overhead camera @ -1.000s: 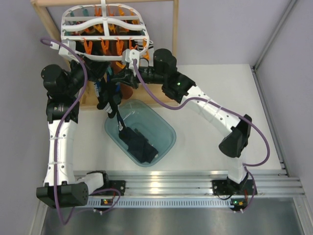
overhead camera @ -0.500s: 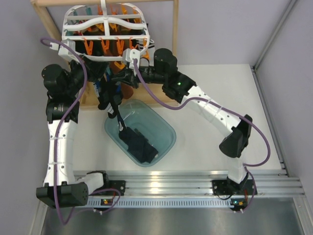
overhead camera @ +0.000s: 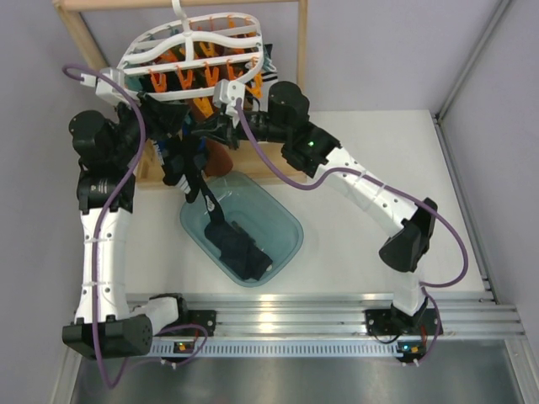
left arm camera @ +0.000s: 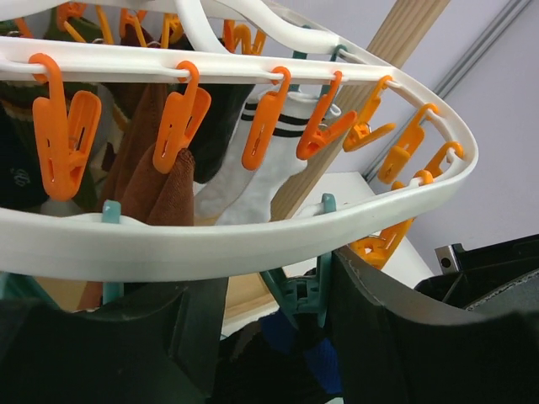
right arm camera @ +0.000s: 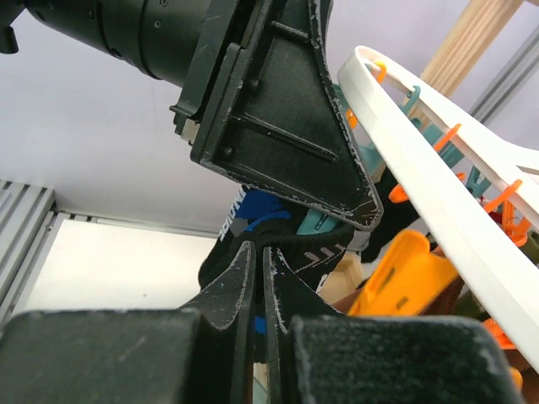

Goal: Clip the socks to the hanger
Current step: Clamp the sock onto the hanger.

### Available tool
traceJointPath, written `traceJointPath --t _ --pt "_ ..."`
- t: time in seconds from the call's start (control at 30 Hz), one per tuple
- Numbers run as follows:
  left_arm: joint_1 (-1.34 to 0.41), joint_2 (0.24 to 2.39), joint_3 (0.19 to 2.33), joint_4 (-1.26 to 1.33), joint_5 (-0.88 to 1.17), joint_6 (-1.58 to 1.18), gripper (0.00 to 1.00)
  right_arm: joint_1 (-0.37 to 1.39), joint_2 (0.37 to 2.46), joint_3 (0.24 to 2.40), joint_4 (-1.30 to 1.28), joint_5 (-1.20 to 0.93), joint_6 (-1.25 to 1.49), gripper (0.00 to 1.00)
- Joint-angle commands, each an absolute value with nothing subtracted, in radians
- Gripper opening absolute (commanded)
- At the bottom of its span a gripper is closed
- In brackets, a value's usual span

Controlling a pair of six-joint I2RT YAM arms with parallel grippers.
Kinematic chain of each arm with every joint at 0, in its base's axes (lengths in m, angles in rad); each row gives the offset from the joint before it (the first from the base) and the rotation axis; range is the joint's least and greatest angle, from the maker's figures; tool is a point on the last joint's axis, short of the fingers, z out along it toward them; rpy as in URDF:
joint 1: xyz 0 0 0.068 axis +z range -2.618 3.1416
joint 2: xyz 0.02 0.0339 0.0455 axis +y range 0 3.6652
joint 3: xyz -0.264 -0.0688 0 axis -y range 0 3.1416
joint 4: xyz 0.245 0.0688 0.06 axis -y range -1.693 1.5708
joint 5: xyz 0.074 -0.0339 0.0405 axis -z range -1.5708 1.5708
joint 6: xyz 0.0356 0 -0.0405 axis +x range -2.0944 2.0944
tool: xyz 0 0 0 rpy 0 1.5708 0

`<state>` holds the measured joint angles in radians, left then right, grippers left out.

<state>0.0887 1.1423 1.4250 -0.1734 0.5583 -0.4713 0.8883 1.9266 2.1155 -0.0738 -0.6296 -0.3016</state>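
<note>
White worktop, with spare socks in the bin nearest. Beyond, the right jaws are clenched on a dark sock under the tilted hanger. The left jaws flank a teal clip; I cannot tell if they squeeze it. Risk: the free-hanging hanger could swing, so the sock misses the clip

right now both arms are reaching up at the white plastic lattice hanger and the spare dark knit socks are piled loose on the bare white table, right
No: the dark knit socks are not loose on the white table; they are piled inside a translucent teal plastic tub standing on it, as the top external view shows. The rest is right.
</note>
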Motion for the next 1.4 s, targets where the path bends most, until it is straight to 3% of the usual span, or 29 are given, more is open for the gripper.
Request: traceJointPath --t 0.0,0.17,0.27,0.3,0.4,0.5,0.67,0.93,1.37 --pt "0.087 1.098 1.457 -0.127 0.538 -0.505 0.55 0.907 1.864 2.154 0.034 -0.634 -0.270 0.00" --pt "0.087 1.071 1.460 -0.129 0.511 -0.522 0.66 0.913 1.850 2.108 0.064 -0.595 -0.239 0.07" --pt "0.089 1.057 1.463 -0.152 0.493 -0.526 0.70 0.911 1.819 2.054 0.066 -0.563 -0.238 0.23" --pt "0.089 1.052 1.463 -0.161 0.489 -0.532 0.71 0.911 1.812 2.018 0.066 -0.557 -0.238 0.33" --pt "0.089 1.032 1.447 -0.179 0.482 -0.544 0.77 0.911 1.769 1.947 0.057 -0.545 -0.242 0.45" --pt "0.089 1.013 1.431 -0.190 0.473 -0.558 0.77 0.910 1.735 1.889 0.046 -0.538 -0.245 0.50" --pt "0.089 0.996 1.405 -0.184 0.498 -0.578 0.73 0.908 1.675 1.812 0.040 -0.511 -0.256 0.49" --pt "0.090 0.999 1.374 -0.117 0.613 -0.627 0.57 0.900 1.687 1.813 0.109 -0.393 -0.216 0.44" --pt "0.089 1.011 1.370 -0.052 0.707 -0.650 0.55 0.876 1.758 1.871 0.058 -0.233 -0.130 0.38"
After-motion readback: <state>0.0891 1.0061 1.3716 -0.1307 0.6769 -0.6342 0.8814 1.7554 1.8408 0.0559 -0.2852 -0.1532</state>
